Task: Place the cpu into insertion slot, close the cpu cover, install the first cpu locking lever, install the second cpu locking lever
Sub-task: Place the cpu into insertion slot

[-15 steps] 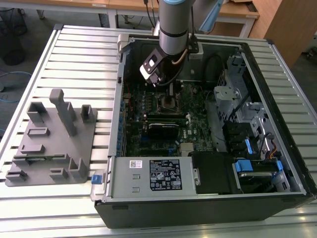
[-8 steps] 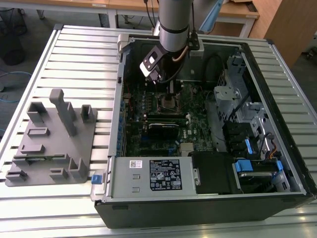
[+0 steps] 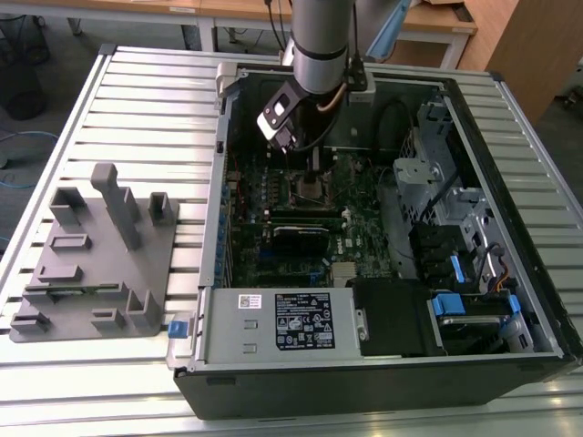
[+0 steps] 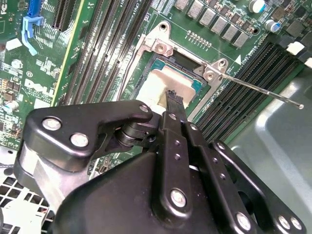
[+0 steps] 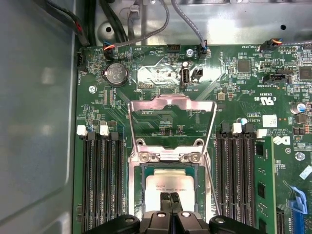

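Reading pincer [image 5: 170, 197] as closed: tips pressed side by side, parked over the cpu [image 5: 168, 181] at the edge farthest from the cover [image 5: 171, 99]. Cannot tell contact from either wrist view. Not clamped on anything.

Cpu: flat inside the slot [image 4: 181, 57], directly under the tips, square to the frame, thin border showing round it.

Cover: flipped open past its hinge, just beyond the cpu from the pincer, lying back over the board [image 5: 229, 92]. Bare board visible through its window. Not over the cpu.

Lever [image 4: 263, 91]: thin rod swung out from a corner of the slot at the end opposite the cover's hinge, crossing one memory bank toward grey case metal. Clear of the slot frame.

Room:
- Tight sideways, with memory banks [image 5: 100, 180] flanking the slot on both sides of the pincer, close to the frame.
- Beyond the cover: coin cell [image 5: 116, 74] and cable plugs at the board edge.
- Past one bank: grey case wall [image 5: 34, 122].
- Above the cpu: open case side, just the arm coming down.

Exterior view: case [image 3: 364, 382] holding the board, with the pincer about mid-board. Black card [image 3: 301, 238] just camera-side of the pincer. Drive cage [image 3: 428, 173] off toward the exterior view's right.

Grey fixture [image 3: 91, 255] sits outside the case on the table [image 3: 137, 91], well apart toward the exterior view's left. Has pockets and raised blocks; cannot tell contents.
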Motion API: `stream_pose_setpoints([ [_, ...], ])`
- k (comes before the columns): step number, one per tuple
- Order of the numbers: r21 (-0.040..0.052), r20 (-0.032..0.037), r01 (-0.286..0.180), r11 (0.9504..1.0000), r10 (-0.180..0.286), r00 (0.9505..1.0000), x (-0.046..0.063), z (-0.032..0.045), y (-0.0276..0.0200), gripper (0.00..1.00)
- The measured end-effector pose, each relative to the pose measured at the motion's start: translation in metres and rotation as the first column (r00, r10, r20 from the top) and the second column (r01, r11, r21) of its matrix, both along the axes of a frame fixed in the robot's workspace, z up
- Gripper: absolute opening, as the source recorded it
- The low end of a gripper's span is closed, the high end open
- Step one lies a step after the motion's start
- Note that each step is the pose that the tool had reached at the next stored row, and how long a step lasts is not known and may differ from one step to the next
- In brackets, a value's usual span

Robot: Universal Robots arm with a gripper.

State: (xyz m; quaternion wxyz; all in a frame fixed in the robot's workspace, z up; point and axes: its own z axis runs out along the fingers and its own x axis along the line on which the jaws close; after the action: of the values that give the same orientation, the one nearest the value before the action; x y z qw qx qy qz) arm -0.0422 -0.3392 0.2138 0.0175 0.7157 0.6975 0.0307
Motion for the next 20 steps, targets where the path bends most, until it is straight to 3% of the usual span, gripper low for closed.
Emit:
stream_pose_setpoints([
  [10,0.0007,0.0005,0.0,1.0,0.0,1.0,0.0,0.0075,0.0001,0.1],
  [12,0.0004,0.0003,0.0,1.0,0.0,1.0,0.0,0.0165,0.0001,0.1],
  [20,0.0003,0.0003,0.0,1.0,0.0,1.0,0.0,0.0165,-0.0021,0.1],
])
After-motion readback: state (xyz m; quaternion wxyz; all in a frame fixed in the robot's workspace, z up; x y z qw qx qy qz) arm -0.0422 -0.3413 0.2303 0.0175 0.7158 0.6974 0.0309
